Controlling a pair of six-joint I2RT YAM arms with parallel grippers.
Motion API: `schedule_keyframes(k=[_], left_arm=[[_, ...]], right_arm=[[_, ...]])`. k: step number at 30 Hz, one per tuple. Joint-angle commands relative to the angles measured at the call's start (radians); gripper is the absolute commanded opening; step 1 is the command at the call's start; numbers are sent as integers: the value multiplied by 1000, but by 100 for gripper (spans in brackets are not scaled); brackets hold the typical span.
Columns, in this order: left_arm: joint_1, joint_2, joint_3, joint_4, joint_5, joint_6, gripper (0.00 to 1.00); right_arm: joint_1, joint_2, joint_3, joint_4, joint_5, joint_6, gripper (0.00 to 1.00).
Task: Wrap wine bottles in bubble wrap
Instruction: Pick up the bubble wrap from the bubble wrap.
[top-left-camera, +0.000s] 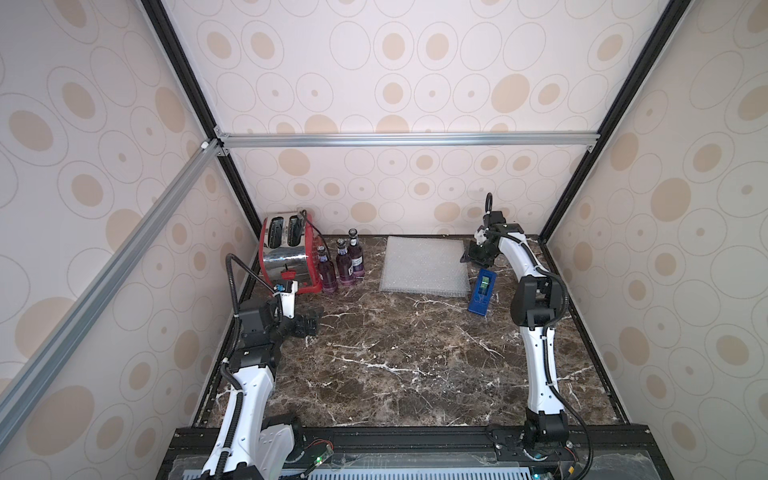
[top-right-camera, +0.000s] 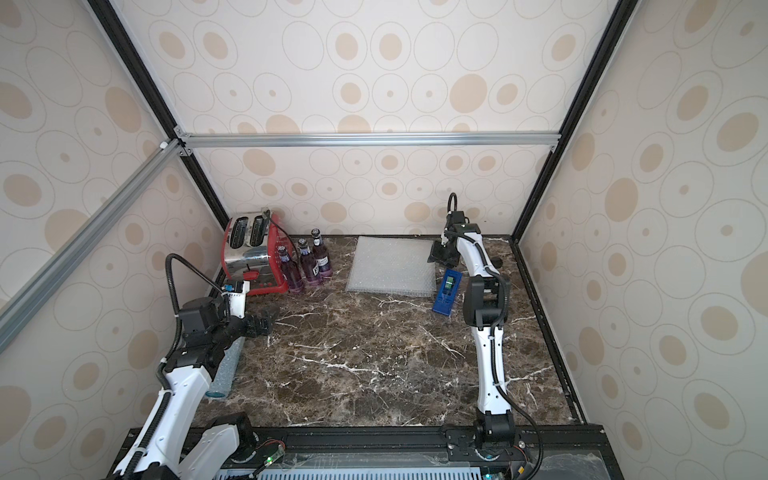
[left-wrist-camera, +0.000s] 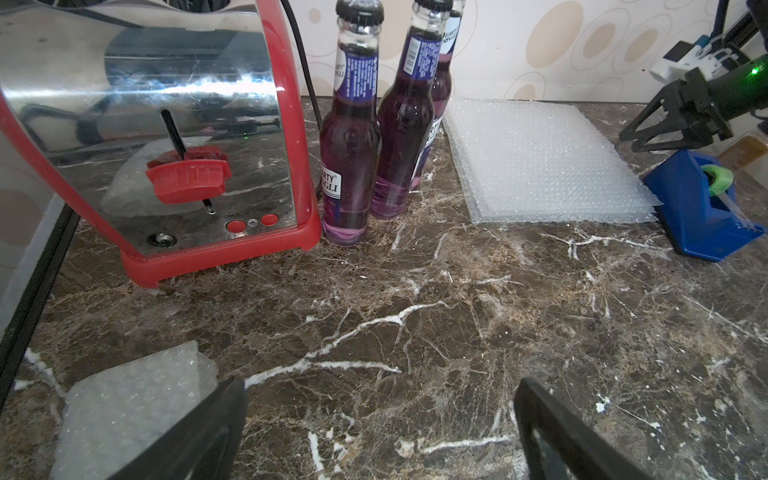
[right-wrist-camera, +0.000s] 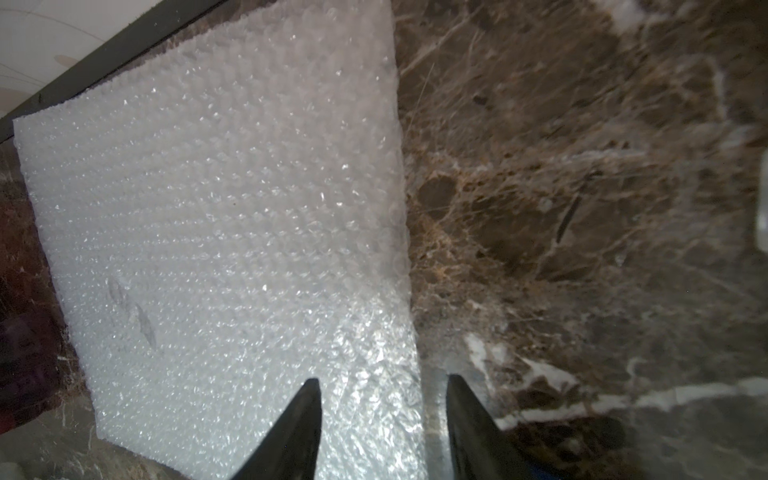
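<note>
Three wine bottles (top-left-camera: 343, 264) (top-right-camera: 305, 264) (left-wrist-camera: 351, 137) with purple liquid stand upright beside the toaster at the back left. A flat stack of bubble wrap (top-left-camera: 426, 266) (top-right-camera: 392, 266) (left-wrist-camera: 540, 162) (right-wrist-camera: 216, 232) lies at the back centre. My right gripper (top-left-camera: 469, 257) (top-right-camera: 433, 257) (right-wrist-camera: 383, 379) is down at the stack's right edge. Its jaws are apart, one finger over the wrap and one over bare table. My left gripper (top-left-camera: 313, 324) (top-right-camera: 268, 322) (left-wrist-camera: 380, 382) is wide open and empty over the table at the left. A rolled bubble-wrap bundle (left-wrist-camera: 133, 411) (top-right-camera: 226, 370) lies beside it.
A red and chrome toaster (top-left-camera: 286, 257) (left-wrist-camera: 166, 124) stands in the back left corner. A blue tape dispenser (top-left-camera: 482, 291) (left-wrist-camera: 702, 199) sits just right of the stack. Behind it an amber jar (left-wrist-camera: 744, 149) partly shows. Walls close in the table on three sides.
</note>
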Motion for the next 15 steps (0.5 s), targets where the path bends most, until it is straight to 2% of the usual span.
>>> schedule_keyframes(k=[1, 7, 12, 15], left_arm=[[7, -2, 12, 3, 18, 16, 99], [12, -2, 10, 4, 15, 15, 99], [19, 3, 14, -1, 9, 6, 94], [19, 4, 19, -2, 9, 0, 90]], right_arm=[[-1, 40, 6, -43, -30, 3, 49], [-1, 74, 45, -40, -47, 9, 42], [0, 100, 69, -30, -63, 14, 40], [0, 109, 78, -33, -72, 19, 36]])
